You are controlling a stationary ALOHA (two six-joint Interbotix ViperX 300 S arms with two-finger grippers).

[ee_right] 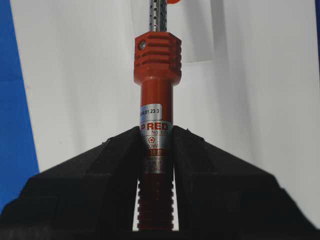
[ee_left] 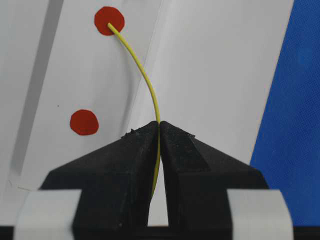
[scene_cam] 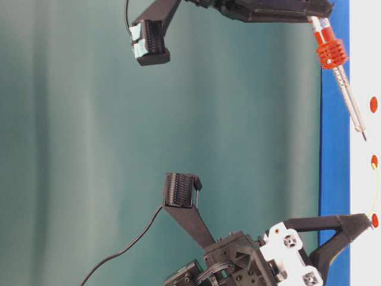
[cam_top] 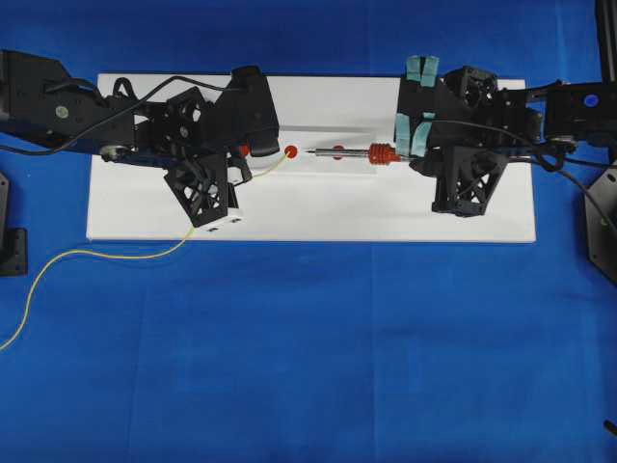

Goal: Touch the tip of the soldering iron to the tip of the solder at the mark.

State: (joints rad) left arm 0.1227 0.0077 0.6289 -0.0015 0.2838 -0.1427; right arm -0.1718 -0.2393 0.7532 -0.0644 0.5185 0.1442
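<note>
The left end effector [ee_left: 159,131] was closed tight on the solder [ee_left: 145,80], the two black fingers [ee_left: 125,160] pinching the thin yellow wire between their tips. From that pinch the solder curved up and to the left in the left wrist view, and its free end lay on a red dot [ee_left: 109,20] on the white board [ee_left: 220,70]. A second red dot [ee_left: 84,122] sat nearer the end effector, left of the wire and apart from it. In the overhead view the rest of the solder [cam_top: 106,254] trailed from the left end effector [cam_top: 243,164] off the near edge of the white board [cam_top: 318,212] and ran in a loose curve over the blue worktop [cam_top: 308,357] toward the left.

The right end effector [ee_right: 156,145] was closed on the soldering iron [ee_right: 156,75], gripping its red and silver body just behind the ribbed orange-red collar. Seen from above, the soldering iron [cam_top: 362,152] lay pointing left from the right end effector [cam_top: 410,145], its dark tip just right of the red dot [cam_top: 291,150] where the solder ended, with a small gap between tip and dot. Another red dot [cam_top: 338,150] showed under the shaft. In the table-level view the tip [scene_cam: 363,136] hung short of the board, not touching the solder [scene_cam: 376,190].
</note>
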